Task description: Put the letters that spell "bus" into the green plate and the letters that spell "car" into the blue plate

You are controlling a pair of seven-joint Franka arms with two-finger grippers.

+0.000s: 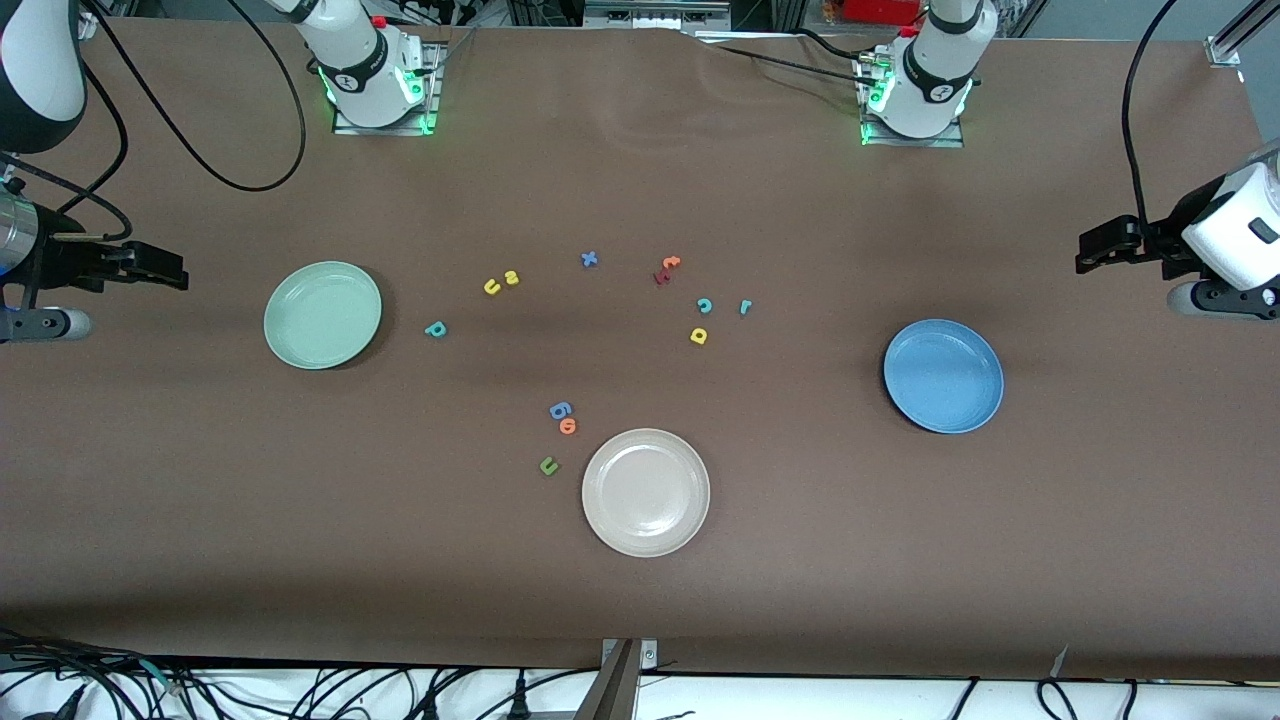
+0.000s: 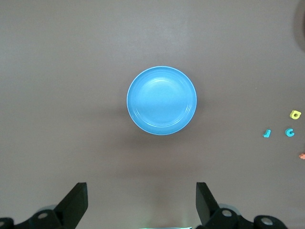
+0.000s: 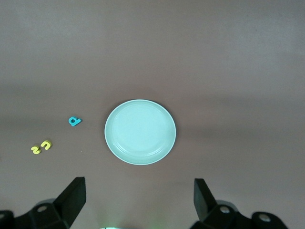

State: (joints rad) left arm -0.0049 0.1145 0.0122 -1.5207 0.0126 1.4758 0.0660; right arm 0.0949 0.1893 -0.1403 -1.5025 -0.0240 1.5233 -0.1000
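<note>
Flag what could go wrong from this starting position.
The flat yellow u and yellow s lie almost touching, so one pinch might drag both. The flat green u beside the round beige plate could be mistaken for the yellow one. Both open grippers, left and right, wait high.

Orange letter [image 2: 302,155] cut by left wrist view's edge, shape unreadable. Orange and red pair [image 1: 666,269] near teal c [image 1: 705,305] overlapping, letters too small to tell. Both arms cropped at front view's edges.
</note>
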